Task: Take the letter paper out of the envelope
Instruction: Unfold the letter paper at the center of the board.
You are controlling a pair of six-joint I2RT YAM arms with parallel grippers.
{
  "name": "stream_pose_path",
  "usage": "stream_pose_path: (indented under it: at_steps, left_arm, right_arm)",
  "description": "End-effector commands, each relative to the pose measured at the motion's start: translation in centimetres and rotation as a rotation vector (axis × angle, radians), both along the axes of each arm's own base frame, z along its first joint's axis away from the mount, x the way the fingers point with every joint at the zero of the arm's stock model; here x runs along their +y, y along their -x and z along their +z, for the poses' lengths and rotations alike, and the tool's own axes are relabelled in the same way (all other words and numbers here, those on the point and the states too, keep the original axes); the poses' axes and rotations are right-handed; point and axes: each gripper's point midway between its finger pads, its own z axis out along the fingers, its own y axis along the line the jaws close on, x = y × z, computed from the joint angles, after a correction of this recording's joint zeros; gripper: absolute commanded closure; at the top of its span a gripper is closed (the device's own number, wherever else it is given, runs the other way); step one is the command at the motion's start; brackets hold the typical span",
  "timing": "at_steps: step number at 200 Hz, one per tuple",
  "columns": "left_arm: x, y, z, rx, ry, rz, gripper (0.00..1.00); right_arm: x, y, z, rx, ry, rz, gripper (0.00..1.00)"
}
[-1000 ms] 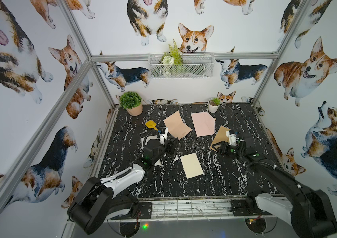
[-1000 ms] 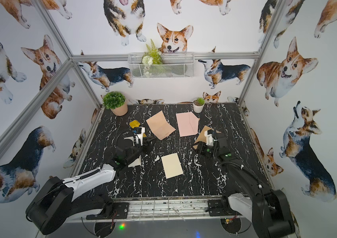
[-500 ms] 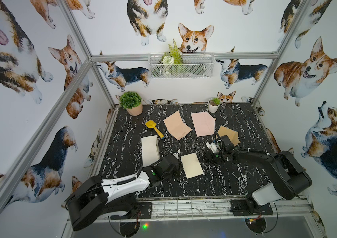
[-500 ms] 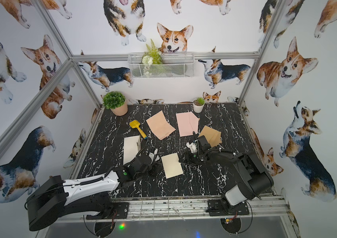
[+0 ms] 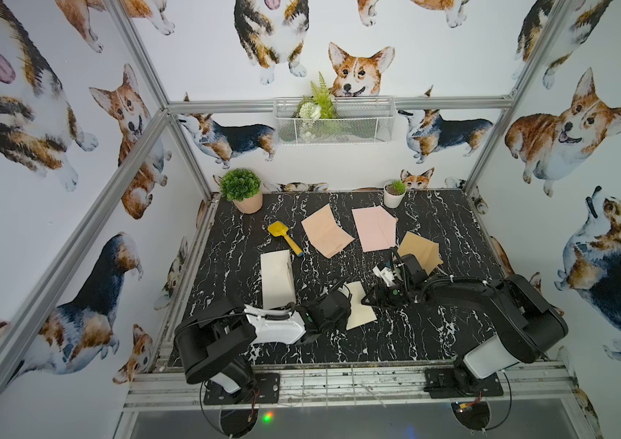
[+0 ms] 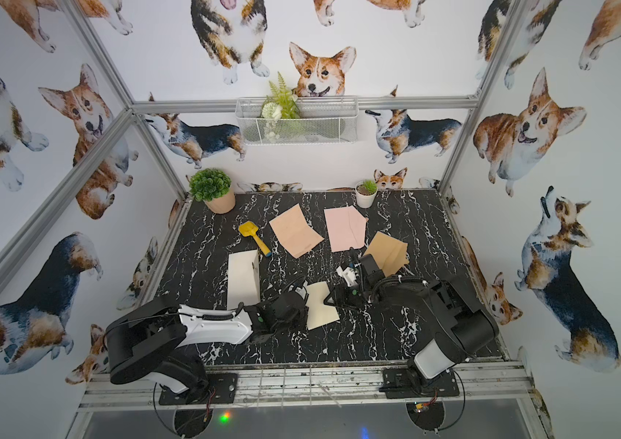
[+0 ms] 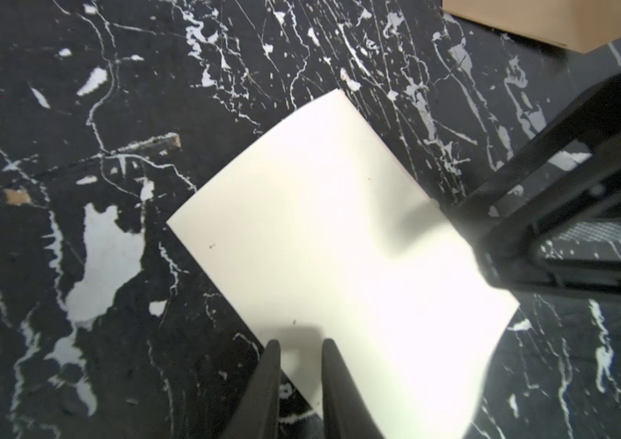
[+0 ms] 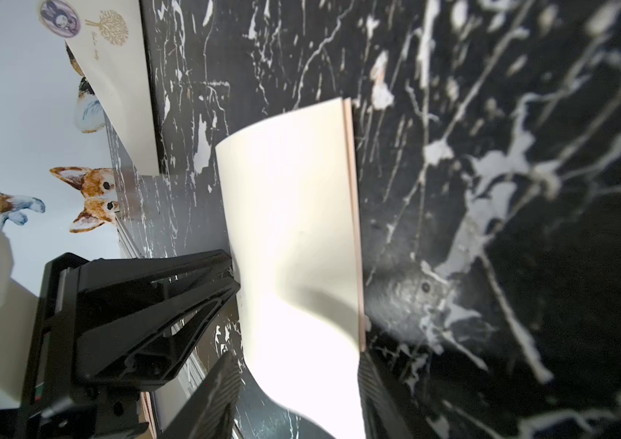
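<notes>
Cream envelope point(image 5: 360, 308) lies on the black marbled table point(image 5: 396, 342), just below frame centre in both top views. Its middle is bowed up off the surface. In the right wrist view a thin pinkish layer shows along one long edge; cannot tell whether that is the letter paper.

Left gripper point(image 7: 299, 344): at the envelope's left side in a top view. Its fingers point(image 7: 270, 380) stand nearly together with a narrow gap between them, and the envelope's edge runs under that gap. They hold nothing that I can see.

Right gripper point(image 8: 297, 361): at the envelope's opposite, right side. Jaws about halfway apart, with the near end of the envelope between the two fingers point(image 8: 217, 399). Tips sit at the paper's edge; cannot tell whether they press it.

Left arm point(image 5: 274, 328): low over the table, stretched from lower left of frame toward centre.

Right arm point(image 5: 464, 292): also low, elbow folded at lower right, forearm running leftward to centre.

White envelope point(image 5: 276, 279) lies left of centre, apart from both sets of fingers. Brown envelope point(image 5: 421, 251) sits just beyond the right wrist.
</notes>
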Motion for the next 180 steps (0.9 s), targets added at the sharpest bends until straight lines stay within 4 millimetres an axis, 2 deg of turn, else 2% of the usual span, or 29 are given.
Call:
stream_pose_path:
  at_steps: [1,23,47,101,180]
  left_arm:
    - [0.8,0.7,-1.3,0.041,-0.063,0.005,0.78]
    - [0.8,0.7,-1.3,0.04,-0.07,0.008,0.78]
    - [1.0,0.7,-1.3,0.036,-0.072,0.014,0.78]
    - [1.8,0.7,-0.9,0.015,-0.055,0.038,0.78]
    - [2.3,0.7,-0.7,0.0,-0.038,0.052,0.78]
  right_arm:
    - [0.8,0.7,-0.7,0.052,-0.045,-0.005,0.46]
    - [2.3,0.7,0.0,0.087,-0.167,0.005,0.51]
    - [3.0,0.6,0.5,0.094,-0.228,0.002,0.54]
    - [2.5,0.6,1.2,0.065,-0.184,0.009,0.55]
    - [2.4,0.5,3.2,0.028,-0.173,0.009,0.55]
